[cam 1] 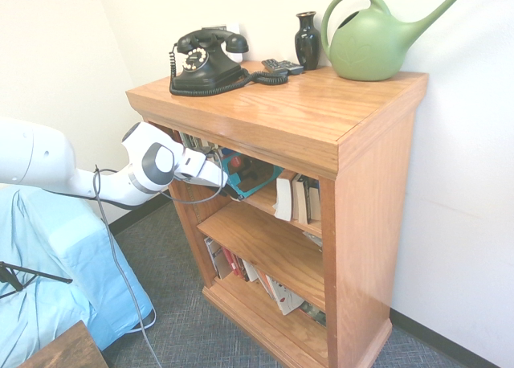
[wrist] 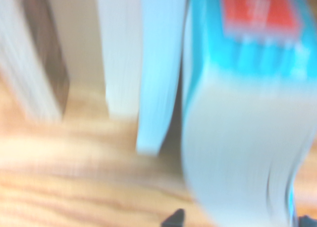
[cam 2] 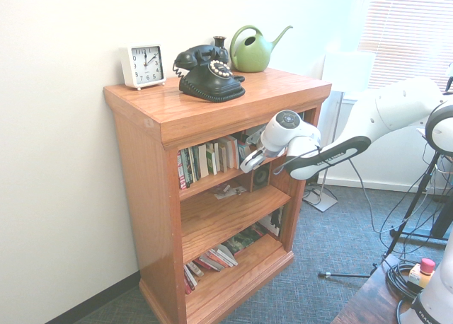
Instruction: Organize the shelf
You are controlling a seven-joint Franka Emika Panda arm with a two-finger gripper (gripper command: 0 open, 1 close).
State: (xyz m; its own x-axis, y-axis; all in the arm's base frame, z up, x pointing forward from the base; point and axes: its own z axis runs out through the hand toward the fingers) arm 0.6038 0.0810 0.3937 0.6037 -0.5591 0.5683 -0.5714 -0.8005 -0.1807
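At the open front of the oak shelf, a white robot arm reaches its gripper into the top tier, beside a thick paperback with a turquoise cover; its jaws stand apart, not clamped on the book. Blurred in the wrist view, the paperback shows a red patch, smooth turquoise card and a curved block of pale pages, with a slim light-blue volume just beside it.

Upright books line the same tier, too closely packed to count. The middle tier carries small loose items, too small to identify. Below, on the bottom tier, more books lean at a slant.

Warm, glossy grain runs across the thick overhanging top board, above solid side panels and three tiers. Along it stand one white square clock near one end, one black rotary telephone with a coiled cord, one dark handset or remote, one glossy black vase and, near the opposite end, one green watering can with a long spout.
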